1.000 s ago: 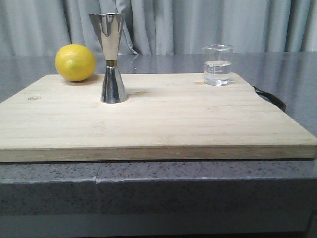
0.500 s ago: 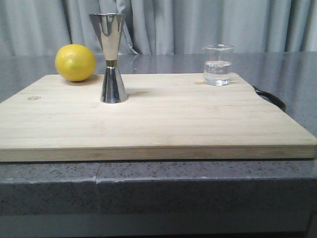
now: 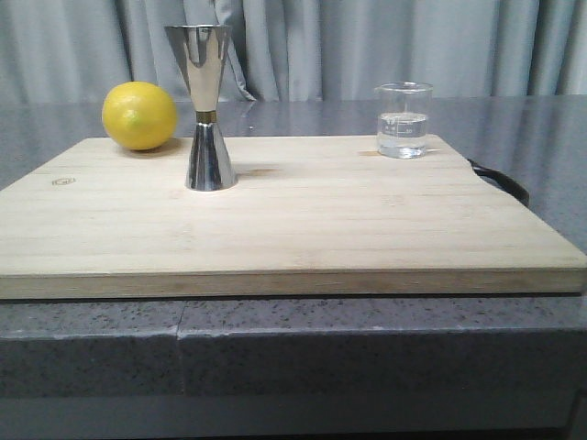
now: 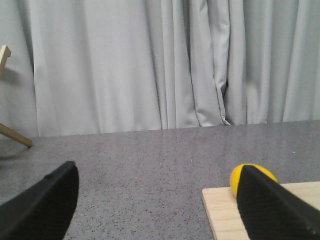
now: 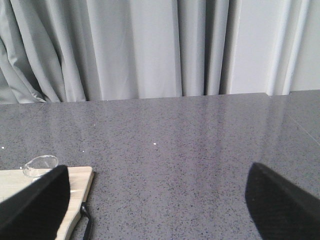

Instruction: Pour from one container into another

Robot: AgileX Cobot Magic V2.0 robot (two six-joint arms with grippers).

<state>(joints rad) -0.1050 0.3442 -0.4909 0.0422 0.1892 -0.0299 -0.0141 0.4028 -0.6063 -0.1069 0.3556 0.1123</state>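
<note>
Left wrist view shows the left gripper (image 4: 157, 200) spread wide, empty; the right gripper (image 5: 157, 200) likewise, both off the pale wooden board (image 3: 293, 220). There the small clear glass beaker (image 3: 403, 120) stands upright, well apart from the tall polished steel jigger (image 3: 207, 108), leaving reaching room.

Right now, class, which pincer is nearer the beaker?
Right. The right pincer has the beaker just past one finger; the left pincer sees only the lemon, at the board's far side.

Neither arm shows in the front view, while each wrist view shows its own gripper, the left gripper (image 4: 157, 205) and the right gripper (image 5: 160, 200), with dark fingers spread wide apart, holding nothing.
</note>
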